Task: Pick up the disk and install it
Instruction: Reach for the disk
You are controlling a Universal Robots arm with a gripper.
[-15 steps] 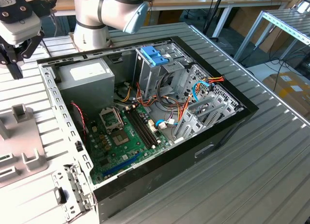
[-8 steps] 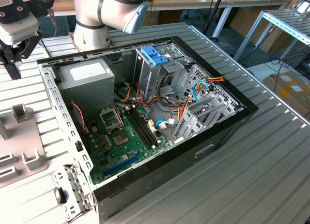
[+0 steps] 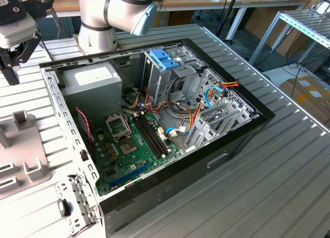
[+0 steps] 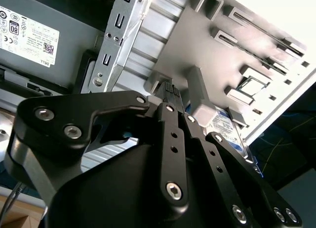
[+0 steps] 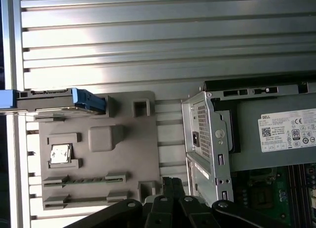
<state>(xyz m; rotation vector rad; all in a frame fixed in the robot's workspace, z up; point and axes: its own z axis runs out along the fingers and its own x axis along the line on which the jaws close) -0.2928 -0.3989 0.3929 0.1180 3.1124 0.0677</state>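
The disk [image 5: 49, 96] stands on edge at the far end of a grey fixture plate [image 5: 123, 139], its light-blue end tab [image 5: 89, 100] pointing away from the computer case. In the second wrist view a strip of the disk [image 4: 229, 122] shows behind the gripper links. My gripper [image 5: 168, 181] hovers near the plate's case-side edge, with its black fingers [image 4: 168, 90] pressed together and nothing between them. In the exterior view the gripper [image 3: 12, 73] hangs at the left, above the plate [image 3: 20, 155].
The open computer case [image 3: 242, 130] lies on the slatted metal table [image 3: 289, 186], with the power supply [image 3: 93, 83], motherboard [image 3: 129, 150] and a tall drive cage topped by a blue bracket [image 3: 164, 57]. The arm's base [image 3: 98, 27] stands behind the case.
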